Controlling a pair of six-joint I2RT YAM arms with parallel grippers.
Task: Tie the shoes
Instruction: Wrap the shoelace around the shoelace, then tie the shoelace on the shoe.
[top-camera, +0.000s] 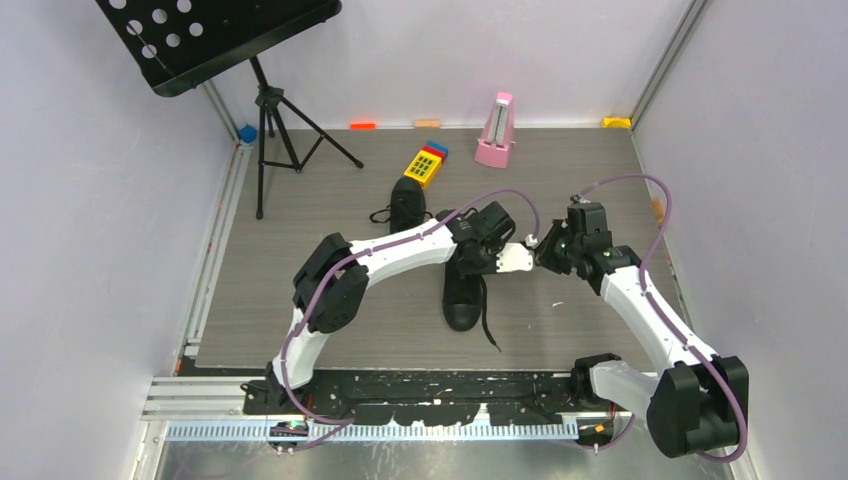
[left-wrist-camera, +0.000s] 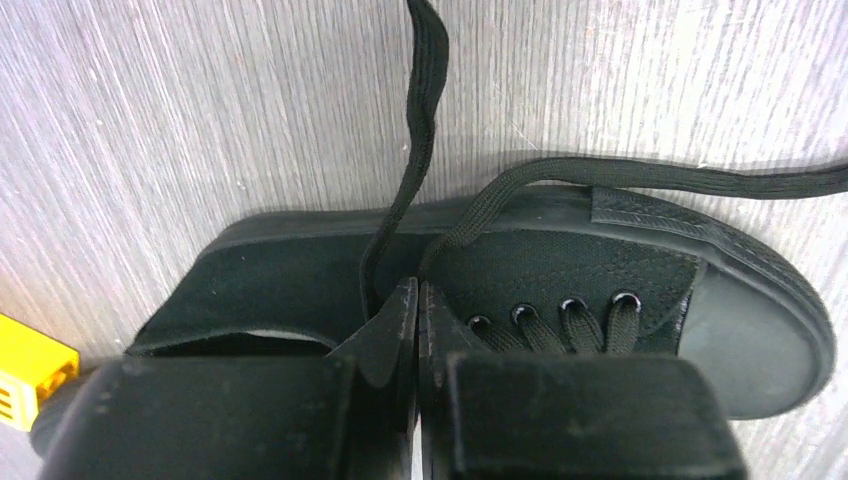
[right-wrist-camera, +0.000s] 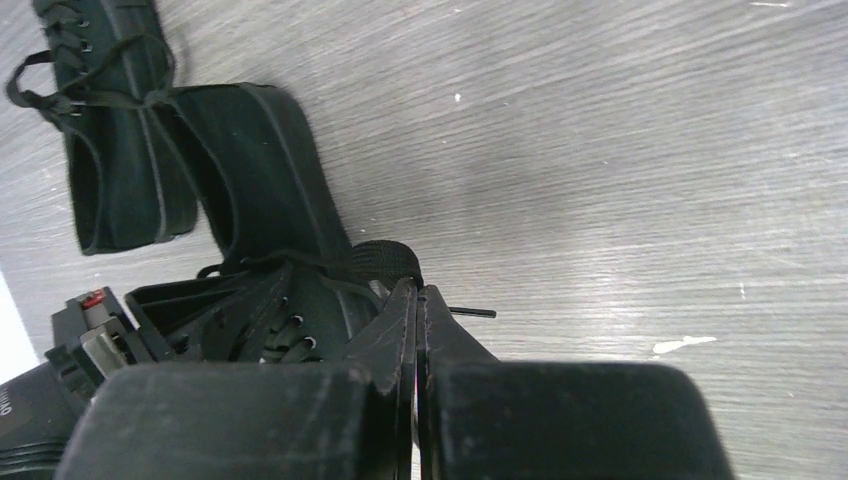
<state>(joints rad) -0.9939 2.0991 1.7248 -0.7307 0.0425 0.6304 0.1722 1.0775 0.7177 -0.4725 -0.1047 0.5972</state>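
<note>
Both black sneakers lie on the grey wood-grain table (top-camera: 300, 250). The near sneaker (top-camera: 462, 305) lies at centre, toe toward the arm bases. The far sneaker (top-camera: 407, 205) lies just beyond it, to the left. The left gripper (left-wrist-camera: 417, 292) is closed above the near sneaker's eyelets. A lace strand (left-wrist-camera: 520, 180) runs to its tips and appears pinched there, though the contact itself is hidden. The right gripper (right-wrist-camera: 417, 300) is closed on a lace end (right-wrist-camera: 472, 312), which protrudes beside the tips.
</note>
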